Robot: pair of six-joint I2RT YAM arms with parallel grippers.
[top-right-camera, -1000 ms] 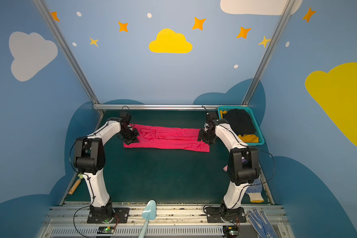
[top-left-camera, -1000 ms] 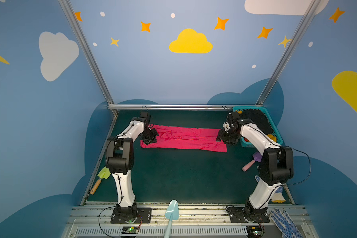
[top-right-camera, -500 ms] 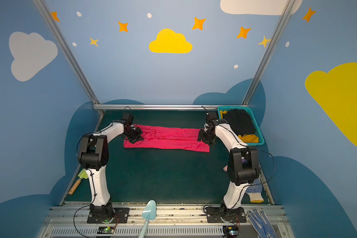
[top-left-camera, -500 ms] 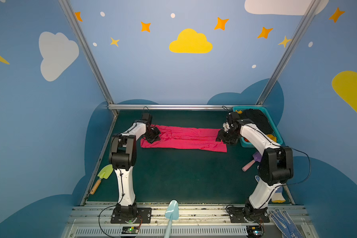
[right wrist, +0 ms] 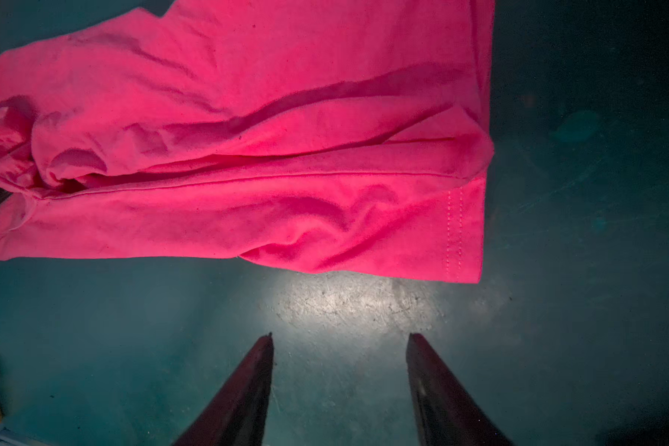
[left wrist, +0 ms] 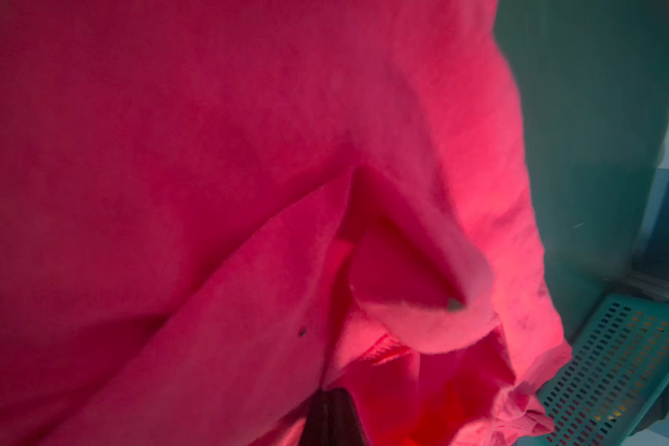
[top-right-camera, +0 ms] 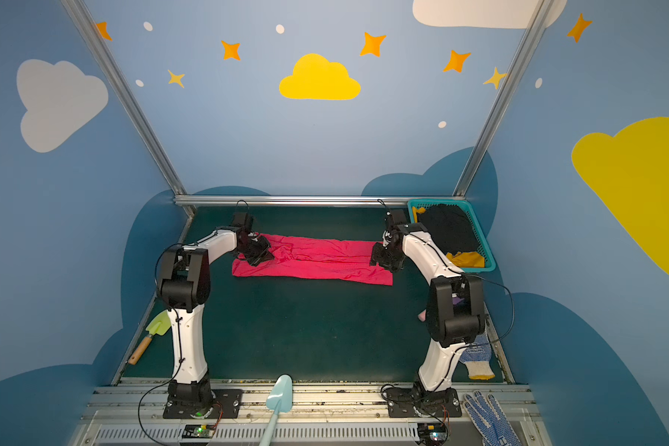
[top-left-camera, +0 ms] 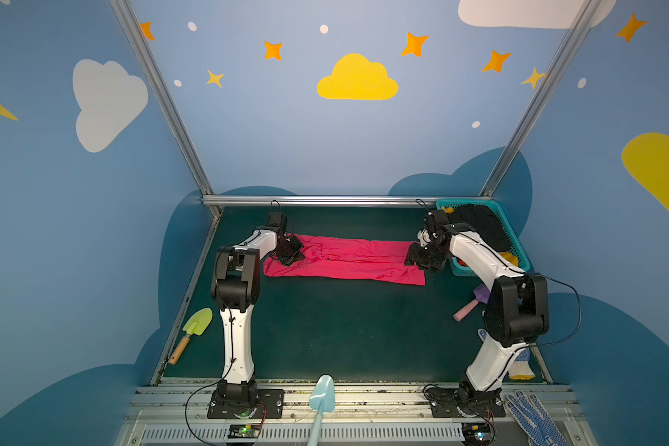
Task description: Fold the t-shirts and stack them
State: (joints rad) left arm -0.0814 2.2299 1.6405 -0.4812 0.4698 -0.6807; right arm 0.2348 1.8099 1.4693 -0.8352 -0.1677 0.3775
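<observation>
A bright pink-red t-shirt (top-left-camera: 348, 258) (top-right-camera: 317, 259) lies as a long folded strip across the back of the green table. At its left end my left gripper (top-left-camera: 292, 251) (top-right-camera: 262, 251) is shut on the cloth. In the left wrist view the closed tips (left wrist: 327, 390) pinch a fold, and the t-shirt (left wrist: 209, 154) fills most of the picture. My right gripper (top-left-camera: 416, 256) (top-right-camera: 379, 256) hovers over the right end. In the right wrist view it (right wrist: 338, 340) stands open over bare table just off the t-shirt's (right wrist: 248, 154) hem. A black t-shirt (top-right-camera: 447, 228) and a mustard-yellow one (top-right-camera: 466, 258) lie in the basket.
A teal basket (top-left-camera: 518, 251) (left wrist: 615, 367) stands at the back right. A green trowel (top-left-camera: 196, 328) lies at the left edge and a pink-handled tool (top-left-camera: 470, 305) beside the right arm. A light-blue trowel (top-left-camera: 319, 397) and blue-dotted gloves (top-left-camera: 533, 421) are at the front rail.
My left arm has swung its elbow inward and its gripper has shifted slightly right over the t-shirt's left end. The right arm has not moved.
</observation>
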